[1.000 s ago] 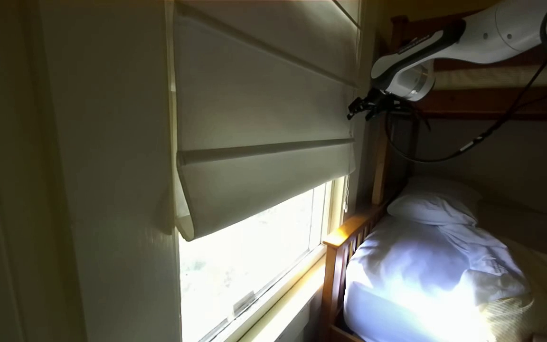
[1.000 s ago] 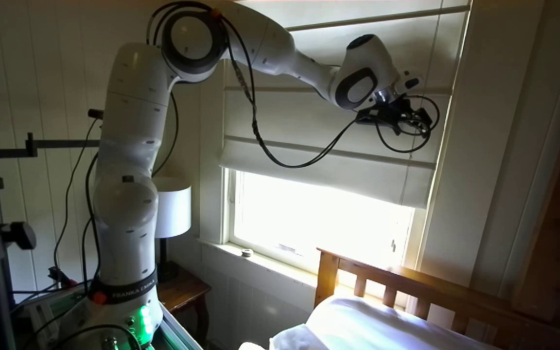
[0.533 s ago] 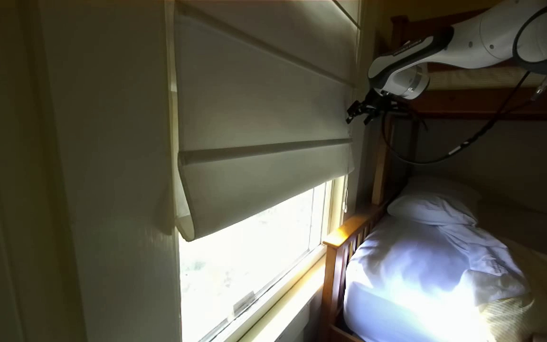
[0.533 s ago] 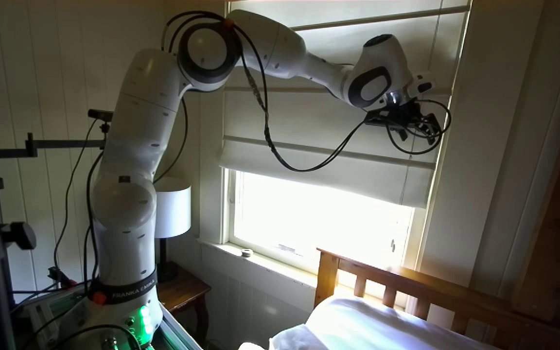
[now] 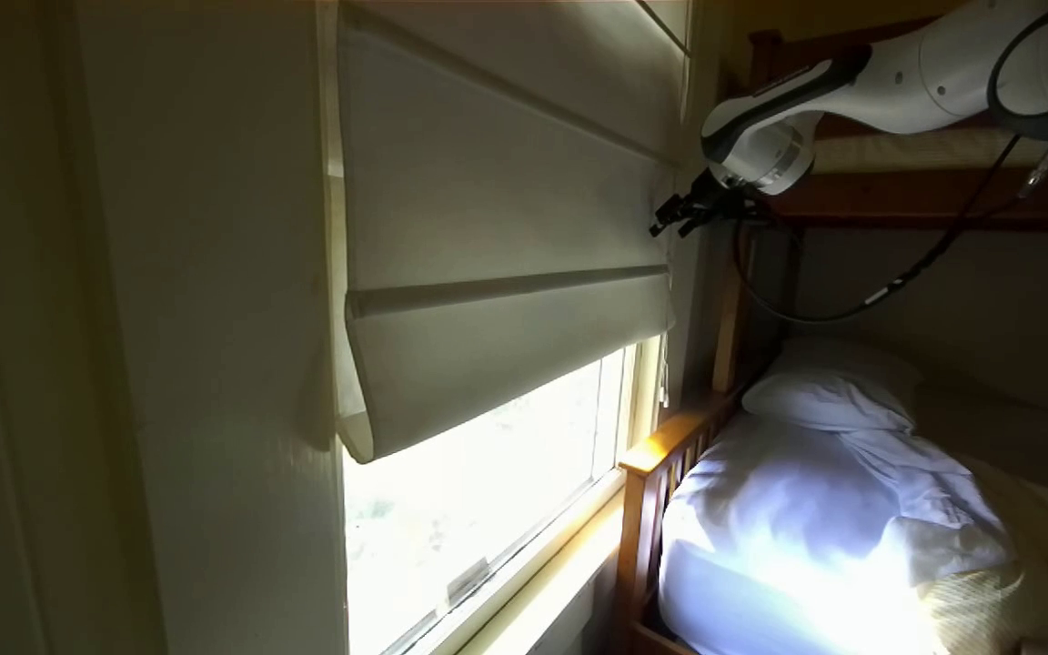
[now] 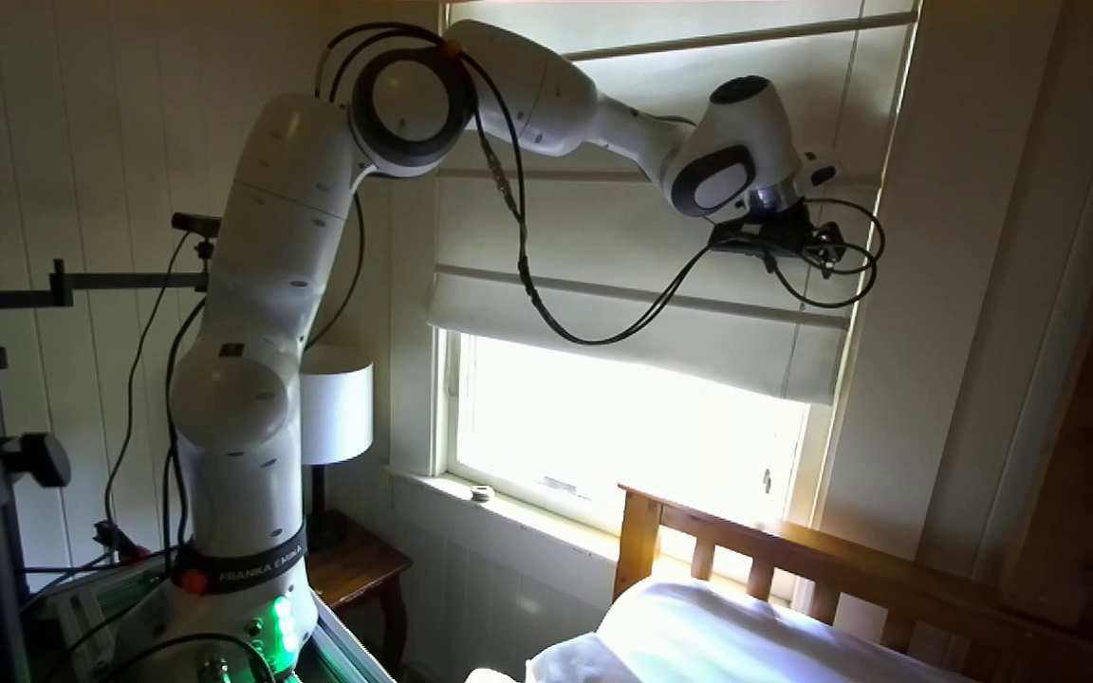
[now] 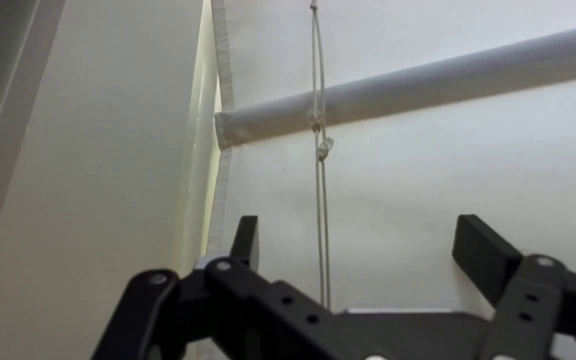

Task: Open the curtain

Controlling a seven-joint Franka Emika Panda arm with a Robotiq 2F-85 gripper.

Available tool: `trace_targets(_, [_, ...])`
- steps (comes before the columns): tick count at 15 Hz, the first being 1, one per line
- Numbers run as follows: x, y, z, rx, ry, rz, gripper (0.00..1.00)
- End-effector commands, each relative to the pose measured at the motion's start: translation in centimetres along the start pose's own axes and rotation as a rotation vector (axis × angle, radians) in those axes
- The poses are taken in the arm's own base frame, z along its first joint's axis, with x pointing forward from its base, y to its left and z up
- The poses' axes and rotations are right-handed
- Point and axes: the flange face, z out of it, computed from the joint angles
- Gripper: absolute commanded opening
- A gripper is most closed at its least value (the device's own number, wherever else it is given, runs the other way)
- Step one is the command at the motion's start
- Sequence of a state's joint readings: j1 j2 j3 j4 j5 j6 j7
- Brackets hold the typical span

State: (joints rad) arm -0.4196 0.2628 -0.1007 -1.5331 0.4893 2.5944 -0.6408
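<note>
The curtain, a cream fabric shade with horizontal folds, covers the upper part of the window in both exterior views [image 5: 506, 200] [image 6: 622, 237] and fills most of the wrist view [image 7: 418, 170]. A thin double pull cord [image 7: 320, 210] with knots and a small clear bead hangs in front of it near its side edge. My black gripper [image 7: 357, 235] is open and empty. In the wrist view the cord runs between its two fingers, nearer the left one; whether it lies within their depth I cannot tell. The gripper also shows near the shade's edge in both exterior views [image 5: 671, 227] [image 6: 822, 251].
A wooden bed headboard [image 6: 641, 531] stands below the window, with white bedding [image 5: 788, 491] in front of it. A window frame and wall [image 7: 113, 165] lie just left of the shade. A lamp [image 6: 338, 413] stands near the arm's base. A cable loop hangs from the wrist.
The arm has reached further along the shade toward its cord side, then the gripper has dipped and tilted slightly. The shade's side edges have shifted a little. The gripper stays open.
</note>
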Motion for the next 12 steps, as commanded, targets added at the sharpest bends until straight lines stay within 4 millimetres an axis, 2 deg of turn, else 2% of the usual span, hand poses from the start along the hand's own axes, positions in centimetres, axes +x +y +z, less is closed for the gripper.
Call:
trace_targets(1, [-0.1, 0.3, 0.0, 0.002, -0.001, -0.001, 1.00])
trace_targets(4, [-0.3, 0.5, 0.1, 0.000, -0.004, 0.000, 1.00])
trace_targets(7, [-0.3, 0.9, 0.3, 0.068, 0.005, -0.002, 1.00])
trace_targets(11, [-1.4, 3.3, 0.0, 0.149, 0.040, -0.002, 1.00])
trace_targets(12, [-1.5, 3.9, -0.2, 0.167, 0.054, -0.005, 0.93])
